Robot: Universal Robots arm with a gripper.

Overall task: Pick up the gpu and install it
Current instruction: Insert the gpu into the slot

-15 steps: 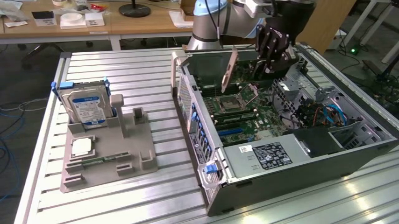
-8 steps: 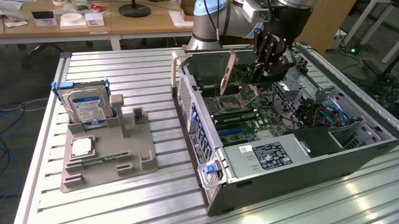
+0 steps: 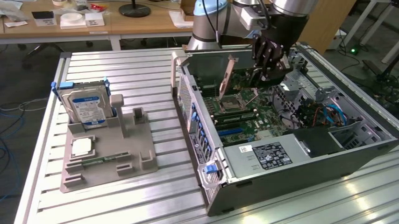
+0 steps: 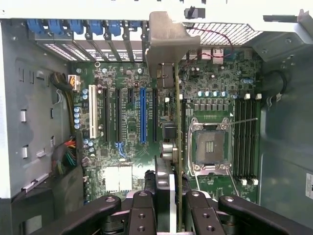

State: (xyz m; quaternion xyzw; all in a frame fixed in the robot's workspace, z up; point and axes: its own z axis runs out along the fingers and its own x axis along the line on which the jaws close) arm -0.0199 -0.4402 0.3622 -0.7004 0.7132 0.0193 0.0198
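Two fingers (image 4: 146, 205) of the gripper (image 4: 166, 208) clench the gpu (image 4: 177, 122), held edge-on above the motherboard (image 4: 127, 122) inside the open computer case (image 3: 299, 172); the card's lower edge is hidden, its bracket (image 4: 164, 41) nearest the case's rear wall.

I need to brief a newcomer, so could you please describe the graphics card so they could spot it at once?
Find the open grey computer case on the slatted metal table. Above its green motherboard, the robot's black hand holds the gpu, a thin green card with a silver end bracket. Unlike everything else there, it hangs upright, unplugged.
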